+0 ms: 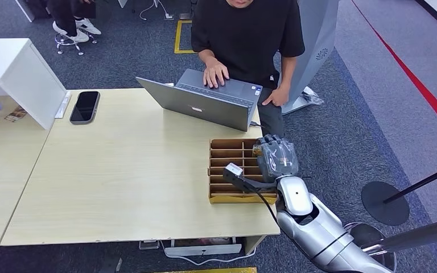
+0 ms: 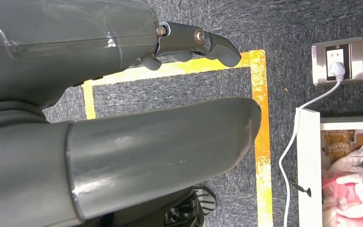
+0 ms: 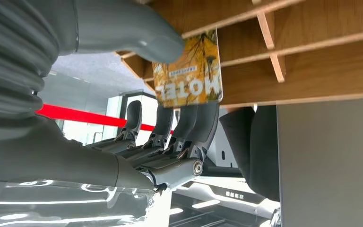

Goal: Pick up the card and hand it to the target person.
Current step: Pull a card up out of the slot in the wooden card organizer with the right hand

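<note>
The right hand (image 3: 170, 118) pinches the card (image 3: 189, 71) between thumb and fingers at the right edge of the wooden slotted tray (image 1: 227, 170), the card's long axis standing out of the slots; the person (image 1: 244, 34) sits just beyond the hand, behind the laptop (image 1: 205, 99), so this arm is the nearer. The left hand (image 2: 123, 118) hangs over the floor, holding nothing, fingers apart; the card's far face is hidden.
</note>
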### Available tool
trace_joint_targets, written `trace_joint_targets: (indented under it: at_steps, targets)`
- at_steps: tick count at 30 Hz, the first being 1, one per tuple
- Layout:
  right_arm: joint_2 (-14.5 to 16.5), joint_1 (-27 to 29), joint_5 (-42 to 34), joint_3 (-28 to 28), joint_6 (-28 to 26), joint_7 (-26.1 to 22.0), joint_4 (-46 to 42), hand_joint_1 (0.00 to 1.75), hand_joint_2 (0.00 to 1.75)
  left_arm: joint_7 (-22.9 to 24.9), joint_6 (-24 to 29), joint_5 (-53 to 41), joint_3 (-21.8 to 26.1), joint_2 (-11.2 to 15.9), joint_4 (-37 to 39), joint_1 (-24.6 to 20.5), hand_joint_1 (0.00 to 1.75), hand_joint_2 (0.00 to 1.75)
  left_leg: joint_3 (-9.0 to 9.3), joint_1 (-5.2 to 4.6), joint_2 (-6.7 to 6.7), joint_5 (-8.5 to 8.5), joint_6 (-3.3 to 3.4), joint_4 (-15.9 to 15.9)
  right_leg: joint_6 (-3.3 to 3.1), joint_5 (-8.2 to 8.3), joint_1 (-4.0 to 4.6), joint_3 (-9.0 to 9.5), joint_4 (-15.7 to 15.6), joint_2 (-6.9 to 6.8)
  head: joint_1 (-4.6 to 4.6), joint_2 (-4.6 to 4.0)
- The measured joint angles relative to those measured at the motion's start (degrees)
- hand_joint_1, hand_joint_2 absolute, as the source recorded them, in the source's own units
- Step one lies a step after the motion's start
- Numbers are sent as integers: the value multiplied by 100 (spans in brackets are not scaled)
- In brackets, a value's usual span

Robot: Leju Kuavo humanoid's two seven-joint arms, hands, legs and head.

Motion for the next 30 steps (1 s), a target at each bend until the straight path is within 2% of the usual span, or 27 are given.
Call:
trace_joint_targets:
  at_steps: [12, 16, 17, 30]
  targets:
    - [-34, 21, -52, -28, 67, 31, -63, 106, 175, -10, 6, -1, 9, -4, -7, 17, 0, 0, -2, -1, -2, 0, 0, 2, 2, -1, -1, -1, 2, -2, 0, 0]
    - [-33, 26, -49, -50, -14, 25, -66, 140, 175, -8, -1, -8, 4, -9, -9, 9, 0, 0, -3, -1, -5, -2, 0, 4, 2, -3, -1, -2, 3, -4, 0, 0]
    - [-33, 25, -47, -52, -18, 25, -70, 143, 175, -9, -3, -9, 5, -9, -9, 6, 0, 0, -2, 0, -4, -1, 0, 2, 2, -2, -1, -1, 2, -4, 0, 0]
    - [-8, -56, 41, -68, -120, 8, 19, 148, 175, -10, -33, -17, 9, -8, -10, -6, 0, 0, -4, -2, -4, -3, 0, 6, 4, -4, -3, -5, 7, -2, 0, 0]
